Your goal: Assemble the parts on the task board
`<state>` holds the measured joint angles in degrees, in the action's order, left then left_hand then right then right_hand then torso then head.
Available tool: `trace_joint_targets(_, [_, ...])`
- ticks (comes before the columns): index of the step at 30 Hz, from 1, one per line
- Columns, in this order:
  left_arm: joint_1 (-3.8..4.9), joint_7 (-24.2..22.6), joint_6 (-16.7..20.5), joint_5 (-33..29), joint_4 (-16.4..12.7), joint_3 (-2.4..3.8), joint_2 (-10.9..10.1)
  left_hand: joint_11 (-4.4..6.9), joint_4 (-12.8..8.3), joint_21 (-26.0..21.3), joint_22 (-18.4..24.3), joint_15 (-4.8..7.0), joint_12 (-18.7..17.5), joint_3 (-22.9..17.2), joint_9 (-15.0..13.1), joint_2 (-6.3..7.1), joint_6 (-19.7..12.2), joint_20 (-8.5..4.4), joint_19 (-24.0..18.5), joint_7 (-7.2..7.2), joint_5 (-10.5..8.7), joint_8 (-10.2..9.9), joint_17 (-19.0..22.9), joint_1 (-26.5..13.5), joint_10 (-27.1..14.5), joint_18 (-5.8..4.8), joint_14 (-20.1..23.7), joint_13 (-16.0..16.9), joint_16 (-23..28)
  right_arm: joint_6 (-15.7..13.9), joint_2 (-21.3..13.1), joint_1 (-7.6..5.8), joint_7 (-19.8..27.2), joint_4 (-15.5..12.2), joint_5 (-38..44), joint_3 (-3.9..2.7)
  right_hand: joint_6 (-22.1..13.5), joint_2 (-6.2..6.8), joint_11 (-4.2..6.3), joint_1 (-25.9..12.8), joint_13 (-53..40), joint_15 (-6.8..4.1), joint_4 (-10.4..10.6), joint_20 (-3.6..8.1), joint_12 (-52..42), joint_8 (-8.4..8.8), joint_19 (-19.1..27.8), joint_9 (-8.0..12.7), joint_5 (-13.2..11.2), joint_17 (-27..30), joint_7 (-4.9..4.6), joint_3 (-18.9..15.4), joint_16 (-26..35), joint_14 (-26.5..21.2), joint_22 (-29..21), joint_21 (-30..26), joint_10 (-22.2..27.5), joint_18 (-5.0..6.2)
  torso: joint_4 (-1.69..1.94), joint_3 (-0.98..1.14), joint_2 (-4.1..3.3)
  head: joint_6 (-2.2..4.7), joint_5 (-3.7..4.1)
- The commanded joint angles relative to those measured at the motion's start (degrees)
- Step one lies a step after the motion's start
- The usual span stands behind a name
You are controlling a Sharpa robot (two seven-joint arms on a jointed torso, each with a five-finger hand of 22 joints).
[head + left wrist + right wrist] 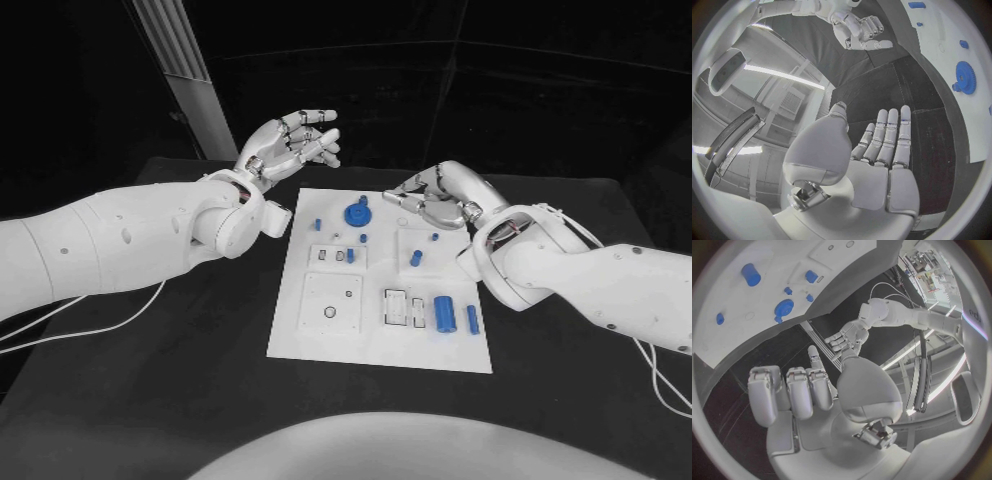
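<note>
The white task board (pixel 375 345) lies in the middle of the black table. On it are a blue gear (pixel 356 214), a thick blue cylinder (pixel 444 312), a thin blue pin (pixel 472 319) and several small blue parts. My left hand (pixel 293 143) is raised beyond the board's far left corner, fingers stretched apart and holding nothing; its flat palm (pixel 879 160) shows in the left wrist view. My right hand (pixel 433 195) hovers over the board's far right edge. Its fingers (pixel 792 390) are curled in with nothing seen in them. The gear (pixel 784 307) lies near it.
White cables trail over the black table (pixel 173 380) on both sides of the board. A pale upright post (pixel 195 90) stands behind the table at the far left. The near half of the board has white recessed blocks (pixel 332 300).
</note>
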<state>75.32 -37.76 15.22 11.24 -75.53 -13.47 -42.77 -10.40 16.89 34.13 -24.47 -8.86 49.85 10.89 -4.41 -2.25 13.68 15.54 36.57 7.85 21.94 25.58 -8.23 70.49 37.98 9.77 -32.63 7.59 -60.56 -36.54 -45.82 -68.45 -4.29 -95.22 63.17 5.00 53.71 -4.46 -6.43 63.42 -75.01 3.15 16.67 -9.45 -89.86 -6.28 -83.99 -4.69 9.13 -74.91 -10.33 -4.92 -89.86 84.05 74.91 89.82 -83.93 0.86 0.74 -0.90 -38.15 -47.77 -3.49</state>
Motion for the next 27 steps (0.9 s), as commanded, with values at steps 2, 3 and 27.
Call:
trace_joint_targets(2, [1.74,11.25,-2.97,10.73,-1.46,0.05,-0.96,3.16,-0.05,5.00,-2.75,3.05,4.41,-1.90,0.05,3.94,-1.97,-2.06,5.35,-0.46,-0.84,2.93,-3.19,-3.67,8.46,0.89,-7.81,3.39,-4.44,2.20,-2.28,-0.48,6.50,-0.13,-20.37,-0.01,-2.17,-1.62,0.01,-2.61,-14.99,-0.20,0.05,0.15,-0.14,0.11,-4.14,0.27,-1.76,-15.09,-0.37,-2.84,-0.14,5.95,14.26,-1.63,-6.07,-0.26,0.05,0.06,0.14,0.07,-0.14])
trace_joint_targets(3, [2.11,13.40,-3.80,11.99,-1.71,0.05,-1.12,3.87,0.04,6.17,-3.44,3.75,5.16,-2.70,-0.11,4.69,-1.44,-2.61,6.29,0.20,-0.88,4.22,-3.82,-4.30,10.00,0.90,-9.24,4.13,-5.26,2.57,-2.65,-0.53,6.72,-0.02,-22.23,0.00,-2.44,-1.54,-0.05,-3.39,-14.99,-0.17,0.06,0.09,-0.14,0.10,-3.22,0.32,-2.11,-15.09,-0.46,-3.64,-0.14,5.95,13.87,-2.53,-6.07,0.03,0.08,0.04,0.08,0.12,-0.12])
trace_joint_targets(27, [9.12,42.79,-25.12,32.00,-5.62,0.05,-1.47,3.74,-0.18,55.87,-65.53,4.86,40.15,-6.49,-1.12,1.15,19.85,-4.92,53.43,2.44,-1.90,11.55,-81.77,-12.12,52.02,-9.77,-57.37,82.41,-29.44,6.20,-6.42,-0.64,10.77,2.59,-39.40,0.17,-5.01,-2.53,-0.78,-7.36,-13.19,0.62,0.01,-0.58,1.63,-1.71,14.48,0.32,-5.97,-11.09,-1.13,-9.70,3.15,2.04,6.02,-21.48,-3.63,5.11,-0.09,0.07,-0.19,1.38,0.89])
